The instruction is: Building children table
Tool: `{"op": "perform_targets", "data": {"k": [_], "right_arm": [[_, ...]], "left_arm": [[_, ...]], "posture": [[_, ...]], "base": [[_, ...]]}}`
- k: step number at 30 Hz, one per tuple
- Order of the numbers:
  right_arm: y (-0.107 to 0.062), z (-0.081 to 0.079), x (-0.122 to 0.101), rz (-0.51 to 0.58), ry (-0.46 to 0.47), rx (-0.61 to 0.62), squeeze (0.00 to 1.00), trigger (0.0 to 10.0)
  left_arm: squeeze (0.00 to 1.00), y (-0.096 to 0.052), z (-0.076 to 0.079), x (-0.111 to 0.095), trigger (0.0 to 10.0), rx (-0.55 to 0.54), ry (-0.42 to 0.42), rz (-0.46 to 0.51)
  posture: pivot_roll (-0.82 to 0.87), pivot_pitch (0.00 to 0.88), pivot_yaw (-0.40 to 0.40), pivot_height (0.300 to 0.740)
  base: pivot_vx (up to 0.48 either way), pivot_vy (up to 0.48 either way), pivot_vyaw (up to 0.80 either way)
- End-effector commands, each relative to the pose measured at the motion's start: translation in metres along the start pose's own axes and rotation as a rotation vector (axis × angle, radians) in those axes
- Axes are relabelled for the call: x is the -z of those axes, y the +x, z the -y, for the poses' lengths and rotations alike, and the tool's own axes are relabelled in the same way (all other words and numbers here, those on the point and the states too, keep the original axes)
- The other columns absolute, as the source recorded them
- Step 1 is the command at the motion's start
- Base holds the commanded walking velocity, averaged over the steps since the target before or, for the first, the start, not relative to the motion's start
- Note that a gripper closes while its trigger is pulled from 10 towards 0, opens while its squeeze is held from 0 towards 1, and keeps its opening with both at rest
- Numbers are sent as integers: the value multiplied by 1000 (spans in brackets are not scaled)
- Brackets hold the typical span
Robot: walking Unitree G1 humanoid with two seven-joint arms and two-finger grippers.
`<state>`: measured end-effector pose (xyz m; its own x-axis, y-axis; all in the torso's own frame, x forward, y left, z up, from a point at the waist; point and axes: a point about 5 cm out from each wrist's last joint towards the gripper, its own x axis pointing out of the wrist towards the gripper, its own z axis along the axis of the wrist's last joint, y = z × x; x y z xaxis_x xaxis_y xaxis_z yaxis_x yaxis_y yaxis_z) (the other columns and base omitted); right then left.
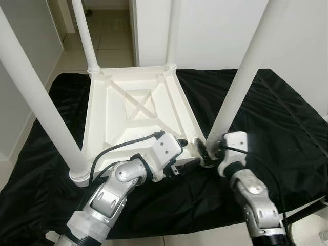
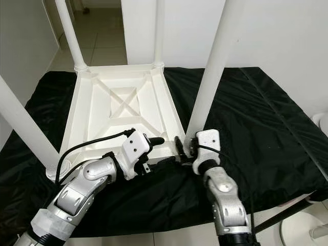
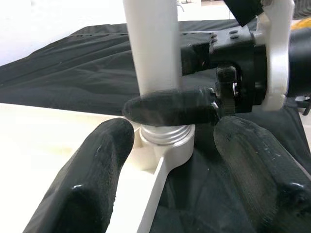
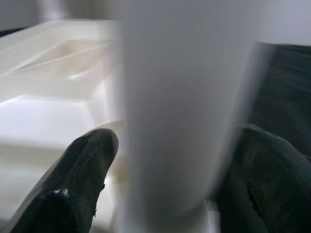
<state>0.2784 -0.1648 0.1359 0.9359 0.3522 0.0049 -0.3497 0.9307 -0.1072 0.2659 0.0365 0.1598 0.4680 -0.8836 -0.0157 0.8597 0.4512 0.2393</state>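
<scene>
A white children's table point(image 1: 138, 102) lies upside down on a black cloth, its legs pointing up. My right gripper point(image 1: 205, 151) is shut on the near-right table leg point(image 1: 241, 82) just above its base. In the right wrist view the leg point(image 4: 180, 97) stands between the two black fingers point(image 4: 82, 165). My left gripper point(image 1: 185, 148) is open at the same corner. In the left wrist view its fingers point(image 3: 92, 184) stand apart on either side of the leg's screw socket point(image 3: 167, 138), and one right-gripper finger point(image 3: 170, 109) lies across the leg.
The black cloth point(image 1: 287, 118) covers the work table under the children's table. The near-left leg point(image 1: 36, 97) rises close to my left arm, and the two far legs point(image 1: 84, 36) stand farther away. White walls stand behind, with a tiled doorway point(image 1: 110, 31) at the back left. A black rod point(image 2: 287, 210) lies at the lower right.
</scene>
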Motion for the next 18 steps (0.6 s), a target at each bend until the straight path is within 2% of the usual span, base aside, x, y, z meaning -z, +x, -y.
{"op": "perform_targets", "data": {"k": [1, 2, 6, 10, 12, 14, 18], "right_arm": [[0, 8, 0, 4, -5, -45, 0, 10000], [1, 15, 0, 0, -23, -86, 0, 10000], [5, 21, 0, -17, -46, -178, 0, 10000], [18, 27, -2, -21, -76, -278, 0, 10000], [18, 27, -2, -21, -76, -278, 0, 10000], [26, 26, -3, -32, -94, -338, 0, 10000], [31, 22, -1, -47, -99, -378, 0, 10000]], "left_arm": [[0, 1, 2, -4, 10000, 36, 8, 4], [0, 1, 2, -5, 10000, 38, 7, 7], [0, 0, 2, -7, 10000, 38, 9, 10], [0, 0, 1, -7, 10000, 23, 13, 9], [0, 0, 1, -7, 10000, 23, 13, 9], [0, 0, 0, -8, 10000, 16, 20, 10], [0, 0, 0, -9, 10000, 12, 26, 12]], "posture": [[-103, 13, -17, 740], [-103, 13, -17, 740], [-94, 13, -20, 740], [-80, 9, -20, 740], [-80, 9, -20, 740], [-55, 0, -29, 740], [-46, 0, -37, 740]], "base": [[0, 0, 0], [0, 0, 0], [0, 0, 0], [0, 0, 0], [0, 0, 0], [0, 0, 0], [0, 0, 0]]}}
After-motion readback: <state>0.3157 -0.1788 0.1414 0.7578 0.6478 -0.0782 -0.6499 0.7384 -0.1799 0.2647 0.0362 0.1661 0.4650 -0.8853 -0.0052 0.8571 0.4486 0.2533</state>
